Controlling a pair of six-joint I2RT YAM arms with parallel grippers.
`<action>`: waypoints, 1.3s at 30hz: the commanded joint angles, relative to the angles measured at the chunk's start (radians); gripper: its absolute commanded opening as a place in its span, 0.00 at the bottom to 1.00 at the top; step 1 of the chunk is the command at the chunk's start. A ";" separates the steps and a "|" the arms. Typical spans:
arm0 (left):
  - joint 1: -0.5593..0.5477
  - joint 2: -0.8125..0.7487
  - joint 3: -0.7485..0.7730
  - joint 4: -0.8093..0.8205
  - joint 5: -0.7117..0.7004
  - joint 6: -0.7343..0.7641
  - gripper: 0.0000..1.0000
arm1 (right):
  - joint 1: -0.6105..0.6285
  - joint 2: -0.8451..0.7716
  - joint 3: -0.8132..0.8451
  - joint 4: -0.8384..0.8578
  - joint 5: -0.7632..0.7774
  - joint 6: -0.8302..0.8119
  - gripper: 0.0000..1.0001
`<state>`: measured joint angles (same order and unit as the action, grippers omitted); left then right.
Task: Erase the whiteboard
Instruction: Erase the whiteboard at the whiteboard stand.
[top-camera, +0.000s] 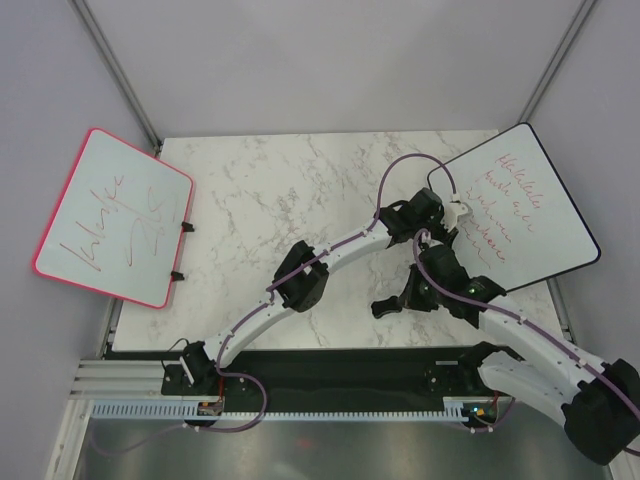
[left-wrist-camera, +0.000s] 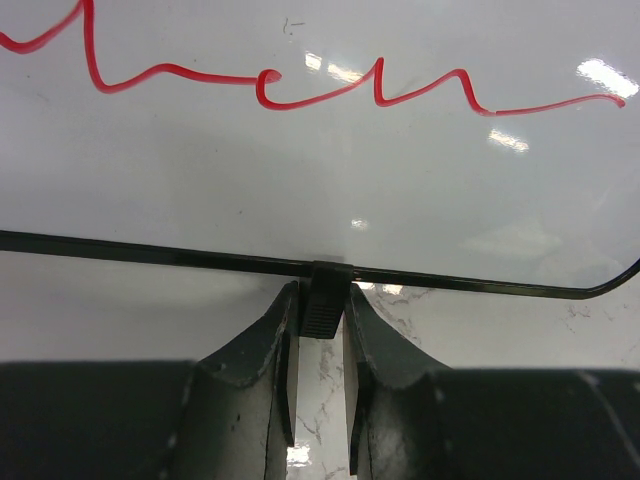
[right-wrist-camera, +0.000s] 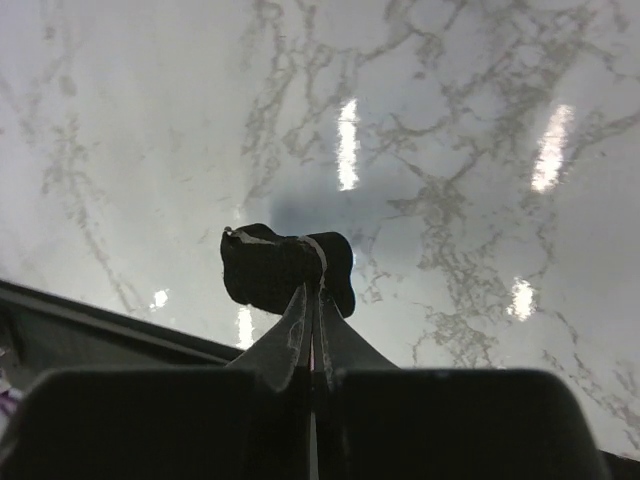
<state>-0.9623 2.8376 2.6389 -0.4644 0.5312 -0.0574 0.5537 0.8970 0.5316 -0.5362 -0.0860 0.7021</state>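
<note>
Top external: two whiteboards (top-camera: 525, 205) (top-camera: 115, 215), two arms (top-camera: 300, 275) (top-camera: 545, 345)

Marble table (top-camera: 300, 200), seemingly grey walls (top-camera: 300, 60).

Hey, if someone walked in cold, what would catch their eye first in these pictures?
Two scribbled boards overhang the marble table: the pink board at its left edge, the whiteboard with orange-red writing at its right. The left tool pinches a black clip on the whiteboard's frame, while the right tool, shut on a black lump, hovers over the table close by.
</note>
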 joint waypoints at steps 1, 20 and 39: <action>0.017 0.026 0.026 -0.040 -0.011 -0.005 0.02 | 0.015 0.043 0.065 -0.045 0.180 0.048 0.00; 0.017 0.028 0.026 -0.034 -0.004 -0.005 0.02 | 0.018 0.184 0.557 -0.242 -0.036 -0.646 0.64; 0.025 0.037 0.046 -0.043 0.016 -0.010 0.02 | 0.083 0.410 0.414 -0.387 -0.245 -1.636 0.68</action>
<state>-0.9531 2.8475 2.6488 -0.4622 0.5575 -0.0555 0.6086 1.3029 1.0172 -1.0149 -0.3382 -0.8593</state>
